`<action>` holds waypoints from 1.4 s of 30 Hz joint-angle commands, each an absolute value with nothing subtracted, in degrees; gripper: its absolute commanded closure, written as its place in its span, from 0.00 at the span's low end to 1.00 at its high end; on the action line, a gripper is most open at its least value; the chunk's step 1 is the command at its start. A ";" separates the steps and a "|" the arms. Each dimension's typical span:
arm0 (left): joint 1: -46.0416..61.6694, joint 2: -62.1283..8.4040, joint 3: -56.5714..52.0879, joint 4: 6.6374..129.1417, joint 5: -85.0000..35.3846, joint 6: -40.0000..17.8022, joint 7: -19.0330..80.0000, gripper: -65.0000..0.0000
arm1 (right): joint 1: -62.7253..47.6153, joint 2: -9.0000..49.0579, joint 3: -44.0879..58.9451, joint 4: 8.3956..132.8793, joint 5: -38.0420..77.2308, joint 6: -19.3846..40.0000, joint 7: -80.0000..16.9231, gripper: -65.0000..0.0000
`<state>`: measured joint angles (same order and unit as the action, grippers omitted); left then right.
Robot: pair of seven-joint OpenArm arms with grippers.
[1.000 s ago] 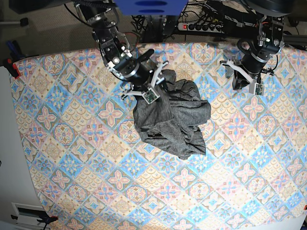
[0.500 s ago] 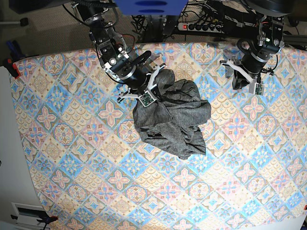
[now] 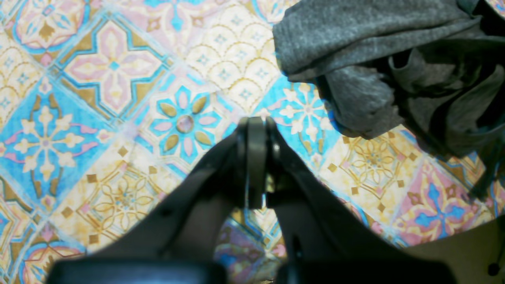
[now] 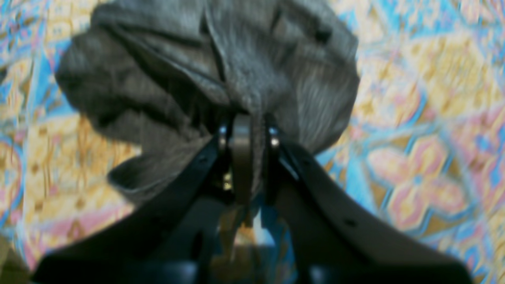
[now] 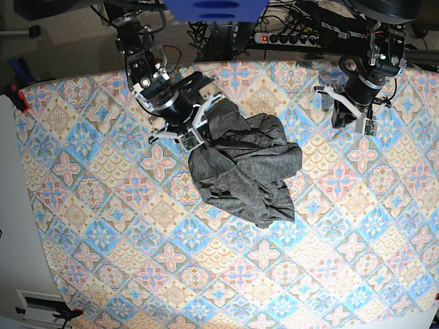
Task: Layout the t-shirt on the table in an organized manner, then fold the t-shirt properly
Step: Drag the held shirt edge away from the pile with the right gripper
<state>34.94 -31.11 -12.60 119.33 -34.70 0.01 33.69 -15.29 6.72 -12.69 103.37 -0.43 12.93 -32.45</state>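
The dark grey t-shirt (image 5: 247, 164) lies crumpled in a heap at the middle of the patterned table (image 5: 103, 226). My right gripper (image 5: 199, 127), on the left of the base view, is shut on a fold of the t-shirt (image 4: 252, 75) at the heap's upper left edge and holds it a little raised. My left gripper (image 5: 350, 123), on the right of the base view, is shut and empty above the table (image 3: 118, 79). In the left wrist view the t-shirt (image 3: 375, 59) lies to the upper right of the left gripper (image 3: 255, 126), apart from it.
A power strip (image 5: 288, 38) and cables lie behind the table's far edge. A red clamp (image 5: 19, 96) holds the cloth at the far left corner. A white surface (image 5: 14, 226) borders the table's left side.
My right gripper has moved left and slightly toward the far edge, pulling the gripped fold of the t-shirt with it. The left arm has not moved.
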 commanded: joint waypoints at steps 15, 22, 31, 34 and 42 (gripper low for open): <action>35.12 -31.87 -12.88 120.13 -35.03 -0.04 32.66 1.00 | -14.02 6.55 -0.04 104.40 0.04 13.23 -30.73 1.00; 34.95 -30.99 -12.44 120.13 -35.03 -0.04 32.66 1.00 | -13.93 6.55 8.13 103.34 0.13 13.23 -30.73 1.00; 35.12 -30.29 -12.00 120.22 -35.03 -0.04 32.66 1.00 | -6.02 4.53 21.05 98.59 0.13 13.23 -30.81 1.00; 35.12 -30.29 -12.00 120.22 -35.03 -0.04 32.66 1.00 | -0.31 3.56 27.38 98.59 0.13 13.14 -30.81 1.00; 34.95 -30.29 -12.00 120.22 -35.12 -0.04 32.66 1.00 | 7.60 3.56 33.80 95.08 0.13 13.14 -40.04 1.00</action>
